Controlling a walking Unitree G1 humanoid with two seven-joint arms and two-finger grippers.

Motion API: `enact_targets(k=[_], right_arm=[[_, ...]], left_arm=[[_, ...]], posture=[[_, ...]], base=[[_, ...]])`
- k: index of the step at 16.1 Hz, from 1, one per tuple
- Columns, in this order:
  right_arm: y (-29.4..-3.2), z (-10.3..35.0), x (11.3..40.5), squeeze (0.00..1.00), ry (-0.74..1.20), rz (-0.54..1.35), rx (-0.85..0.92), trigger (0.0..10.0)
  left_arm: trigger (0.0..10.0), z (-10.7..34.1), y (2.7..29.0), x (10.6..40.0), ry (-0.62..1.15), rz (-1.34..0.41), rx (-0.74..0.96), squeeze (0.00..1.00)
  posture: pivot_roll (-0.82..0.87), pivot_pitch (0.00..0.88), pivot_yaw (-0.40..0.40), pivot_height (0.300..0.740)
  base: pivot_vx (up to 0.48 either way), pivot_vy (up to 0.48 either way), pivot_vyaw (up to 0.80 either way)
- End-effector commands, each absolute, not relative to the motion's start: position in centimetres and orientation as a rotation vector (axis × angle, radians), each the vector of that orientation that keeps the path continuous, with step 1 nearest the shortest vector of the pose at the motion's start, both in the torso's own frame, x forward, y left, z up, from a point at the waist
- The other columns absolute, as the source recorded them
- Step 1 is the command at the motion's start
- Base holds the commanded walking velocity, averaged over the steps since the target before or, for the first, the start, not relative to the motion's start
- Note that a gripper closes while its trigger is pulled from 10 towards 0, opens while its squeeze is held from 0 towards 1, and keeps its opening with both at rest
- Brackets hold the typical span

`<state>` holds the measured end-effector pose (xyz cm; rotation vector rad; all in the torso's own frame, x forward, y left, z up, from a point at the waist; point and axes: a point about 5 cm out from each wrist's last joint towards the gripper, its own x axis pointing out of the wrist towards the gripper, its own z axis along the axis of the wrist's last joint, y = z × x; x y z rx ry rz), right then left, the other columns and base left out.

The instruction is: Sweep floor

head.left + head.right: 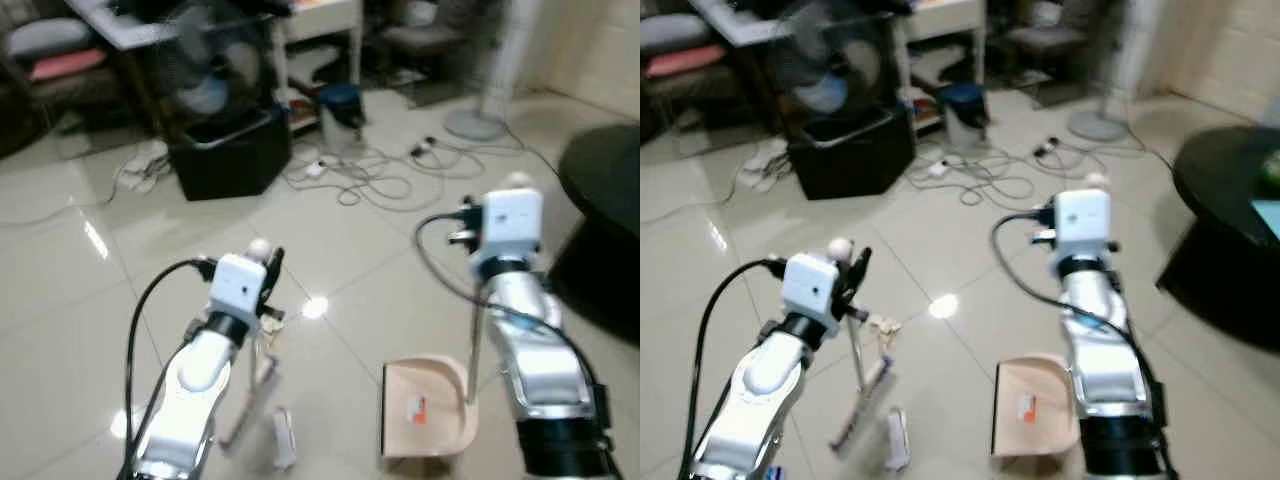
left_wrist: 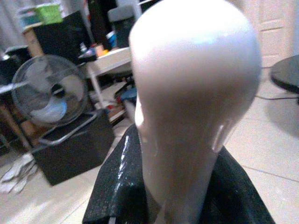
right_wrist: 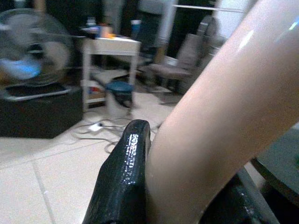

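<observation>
Broom clamped in L gripper, dustpan handle gripped by R gripper. You: keep pan lip flat on floor, short strokes toward it.

You had a peach-beige dustpan w/ a red-orange label at lower centre, a whitish broom handle in black fingers, pale glossy cream floor tiles, and a black box upper left.
</observation>
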<state>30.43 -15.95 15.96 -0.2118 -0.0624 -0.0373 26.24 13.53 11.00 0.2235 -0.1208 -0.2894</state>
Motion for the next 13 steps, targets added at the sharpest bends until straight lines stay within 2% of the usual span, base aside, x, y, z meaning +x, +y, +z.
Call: enact_targets(k=[1,5,7,13], right_arm=[[-15.2,16.4,30.4,0.0,-0.09,0.002,-0.199,10.0],[-14.6,16.1,30.3,0.0,-0.074,0.056,-0.18,10.0],[-14.0,15.9,30.1,0.0,-0.075,0.089,-0.12,10.0],[-13.8,14.9,29.7,0.0,-0.054,0.122,-0.13,10.0]], left_arm=[[10.0,11.4,13.9,26.5,-0.143,-0.27,0.244,0.0],[10.0,11.5,14.2,26.5,-0.145,-0.257,0.247,0.0],[10.0,11.3,14.6,26.5,-0.132,-0.245,0.246,0.0],[10.0,11.0,14.9,26.6,-0.121,-0.236,0.249,0.0]], posture=[[-0.06,0.0,0.052,0.74],[-0.05,0.0,0.05,0.74],[-0.05,0.0,0.05,0.74],[-0.05,0.0,0.049,0.74]], base=[[0.428,0.0,0.0],[0.428,0.0,0.77],[0.386,0.0,0.0],[0.0,0.0,0.0]])
